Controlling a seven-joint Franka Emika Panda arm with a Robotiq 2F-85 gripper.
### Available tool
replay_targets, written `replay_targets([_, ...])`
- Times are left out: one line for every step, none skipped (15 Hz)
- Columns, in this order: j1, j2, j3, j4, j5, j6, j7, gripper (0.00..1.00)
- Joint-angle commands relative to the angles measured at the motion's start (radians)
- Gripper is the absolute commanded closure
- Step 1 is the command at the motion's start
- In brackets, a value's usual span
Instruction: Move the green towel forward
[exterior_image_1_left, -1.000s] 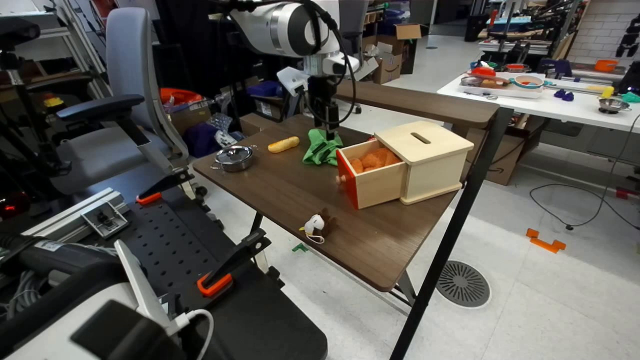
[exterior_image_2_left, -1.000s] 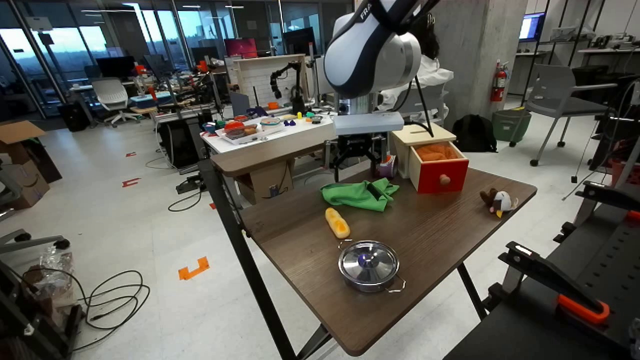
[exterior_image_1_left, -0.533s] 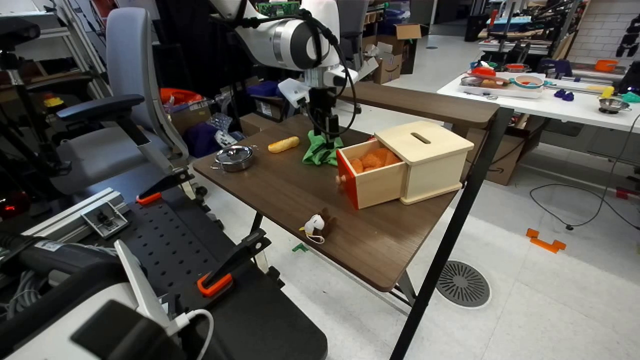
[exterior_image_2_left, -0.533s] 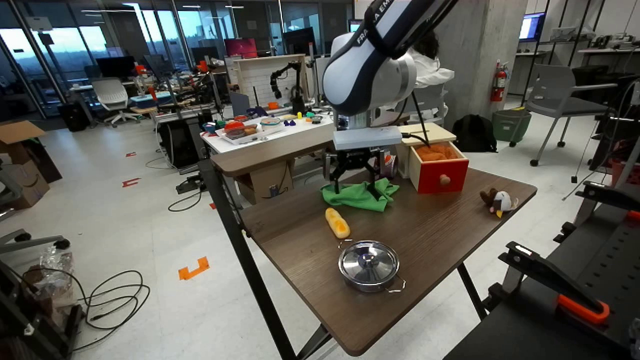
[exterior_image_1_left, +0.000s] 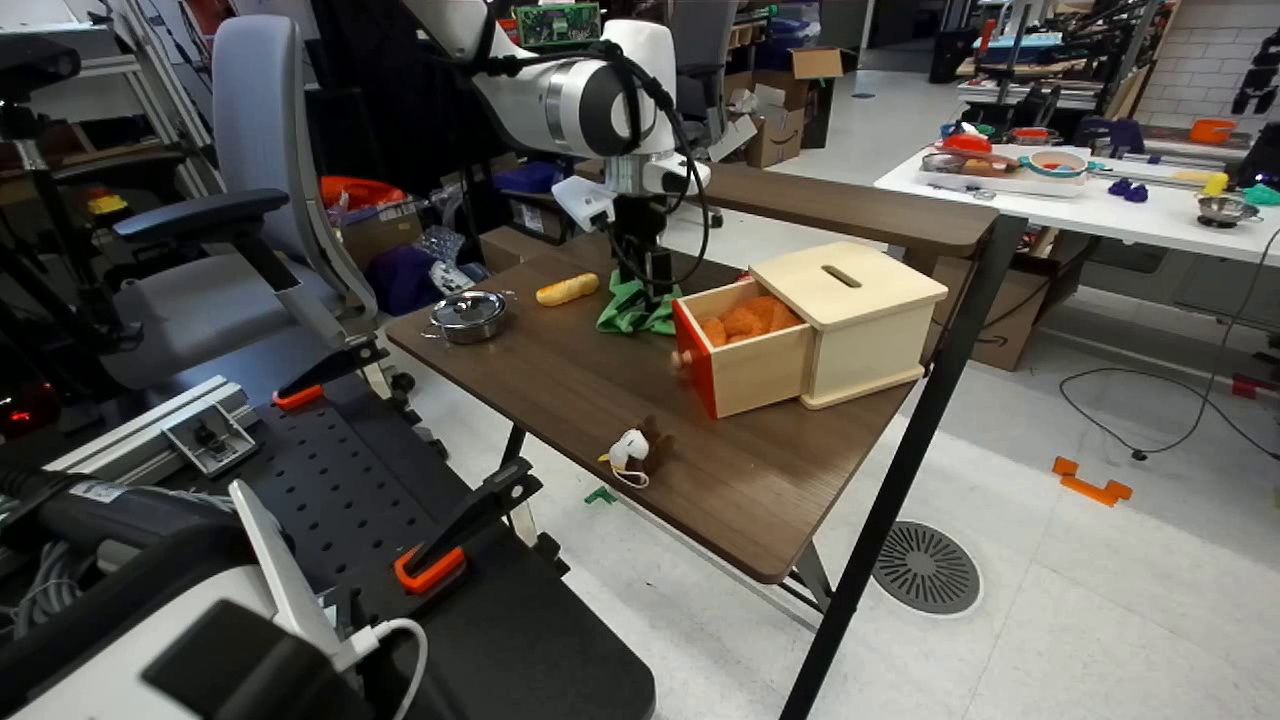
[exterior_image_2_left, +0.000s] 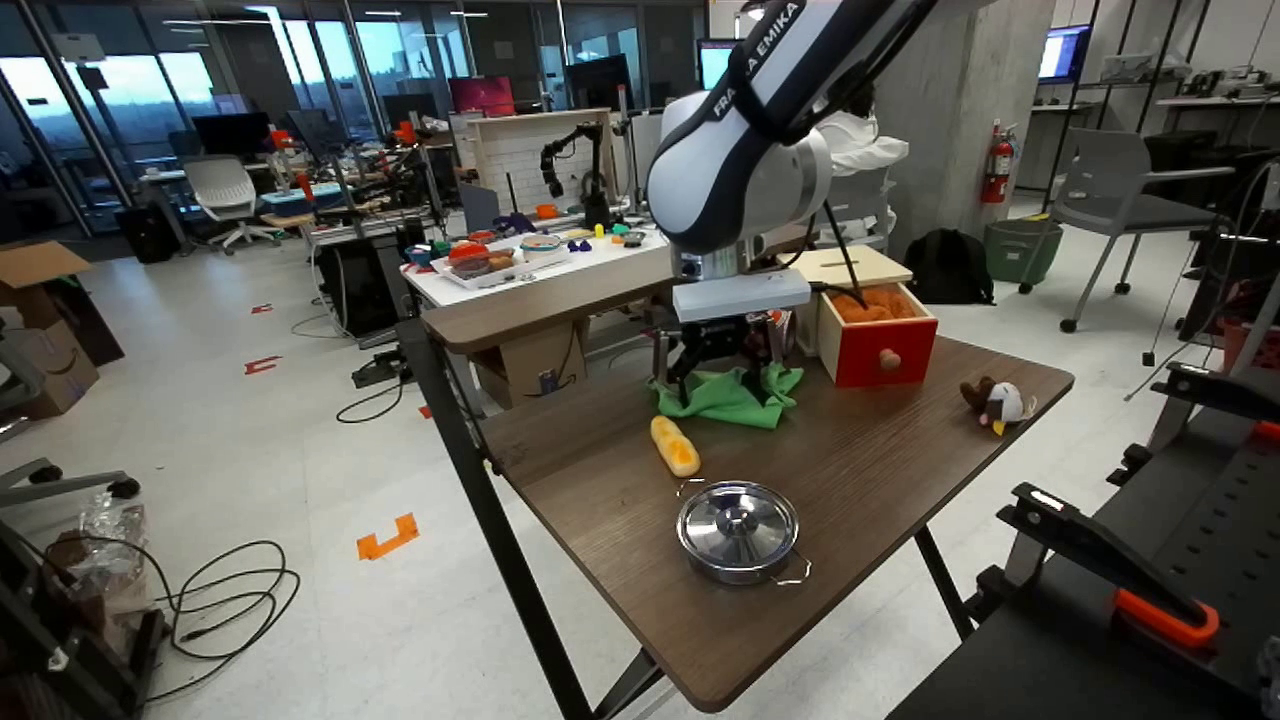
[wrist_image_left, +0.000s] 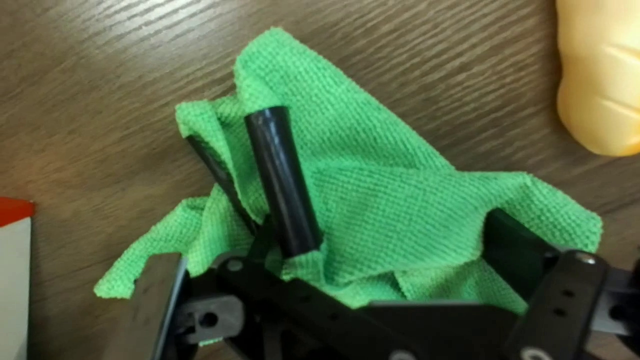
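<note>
Now, before you bring the gripper (wrist_image_left: 382, 235) together, please check how the cloth sits. Its fingers (wrist_image_left: 515, 245) stand wide apart, down at the green towel (wrist_image_left: 380, 200), which lies crumpled on the table (exterior_image_2_left: 870, 450), between the bread roll (exterior_image_2_left: 675, 446) and the wooden box (exterior_image_1_left: 875, 335) with its drawer (exterior_image_1_left: 750, 375) pulled out. I judge that your step in hand is the grasp, with the moving forward not yet done. How deep the tips reach into the cloth, I cannot well tell from these views.

Close slowly, so that the fabric gathers into a ridge and does not escape below. Such soft cloth should fold easily, I think, but a shallow pinch could lose it. Take care with the smooth black piece (wrist_image_left: 284, 182) lying on the towel just beside one finger: it may be slippery, so it is better to clamp on bare fabric. Do not press hard onto the table, because the tips could scrape. Afterwards, raise only a little and go forward evenly, keeping trailing corners away from the bread roll and the drawer.
</note>
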Motion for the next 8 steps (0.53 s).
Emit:
replay_targets([0.036, -0.026, -0.024, -0.074, -0.001, -0.033, -0.009, 0.00])
replay_targets([0.041, -0.036, -0.024, -0.099, -0.004, -0.034, -0.011, 0.00])
replay_targets([0.047, -0.046, -0.027, -0.128, -0.006, -0.031, -0.010, 0.00])
replay_targets([0.054, -0.051, -0.031, -0.152, -0.010, -0.027, -0.007, 0.00])
replay_targets([0.061, -0.061, -0.037, -0.181, -0.013, -0.026, 0.000, 0.00])
replay_targets([0.066, -0.071, -0.040, -0.209, -0.014, -0.023, 0.000, 0.00])
replay_targets([0.070, -0.091, -0.044, -0.238, -0.013, -0.021, 0.002, 0.00])
replay_targets([0.073, -0.108, -0.047, -0.266, -0.013, -0.020, 0.003, 0.00])
